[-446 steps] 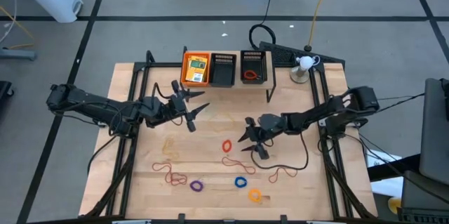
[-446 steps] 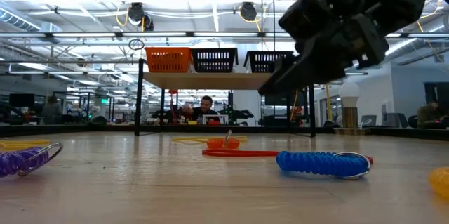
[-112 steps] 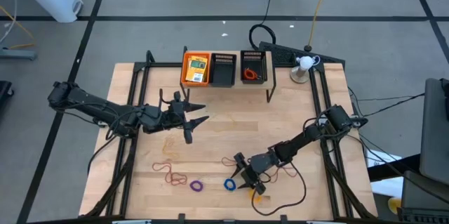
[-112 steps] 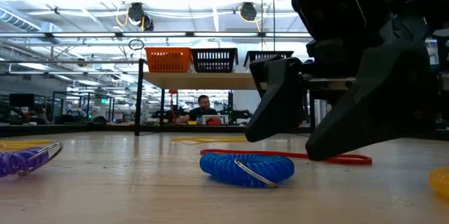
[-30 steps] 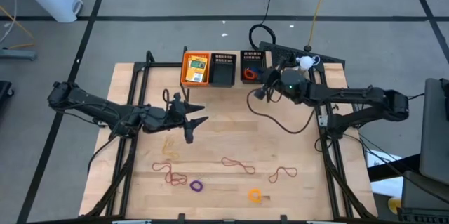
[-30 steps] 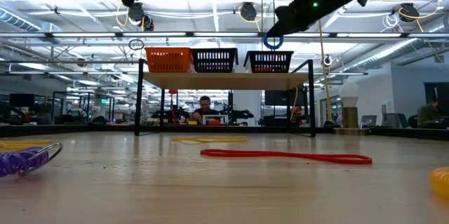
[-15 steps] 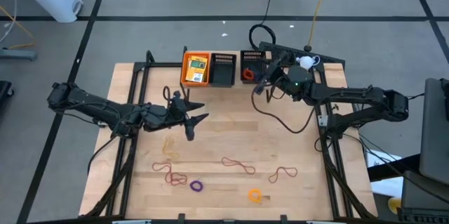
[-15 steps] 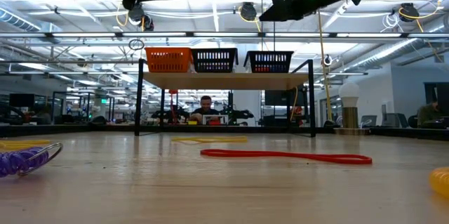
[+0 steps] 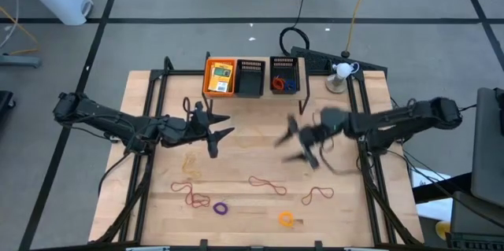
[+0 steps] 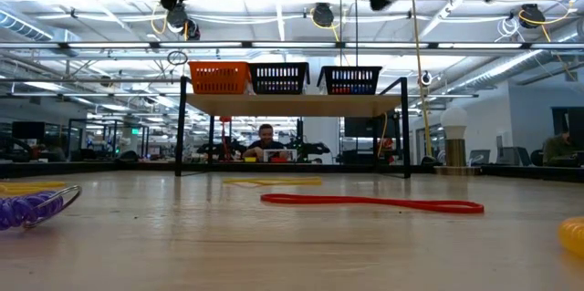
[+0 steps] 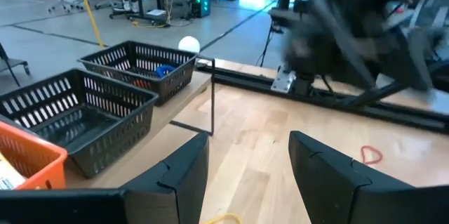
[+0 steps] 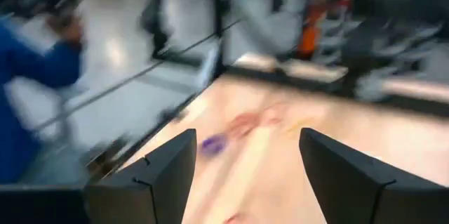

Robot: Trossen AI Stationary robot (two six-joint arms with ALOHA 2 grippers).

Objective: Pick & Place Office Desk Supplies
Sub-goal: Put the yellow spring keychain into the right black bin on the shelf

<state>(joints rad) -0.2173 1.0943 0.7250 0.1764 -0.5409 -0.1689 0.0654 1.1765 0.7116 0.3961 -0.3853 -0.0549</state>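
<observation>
The right gripper point(image 9: 303, 142) hangs over the middle of the worktop point(image 9: 236, 164), a little toward its right edge, blurred in the high view; its own wrist view shows the jaws wide apart with nothing between them. The blue ring point(image 9: 290, 86) lies in the rightmost black mesh tray point(image 9: 285, 75) on the raised shelf at the far edge, beside a red ring point(image 9: 279, 85), and a yellow-orange packet point(image 9: 221, 78) sits in the orange tray point(image 9: 209, 74). What is left to pick lies along the near edge: the orange ring point(image 9: 286, 219) and a red-brown rubber-band loop point(image 9: 317, 196) toward the near right corner, another loop point(image 9: 266, 183) near the middle, and the purple ring point(image 9: 220, 208) with a further loop point(image 9: 189, 196) toward the near left corner. The coming reach seems to turn on this: the orange ring and the right-hand loop lie straight toward the near edge from the right gripper, closer to it than to the left arm. That loop's long axis runs roughly along the near edge, so jaws closing across it would suit. The left gripper point(image 9: 214, 131) waits over the left half, jaws parted and empty, nearer the purple ring.
</observation>
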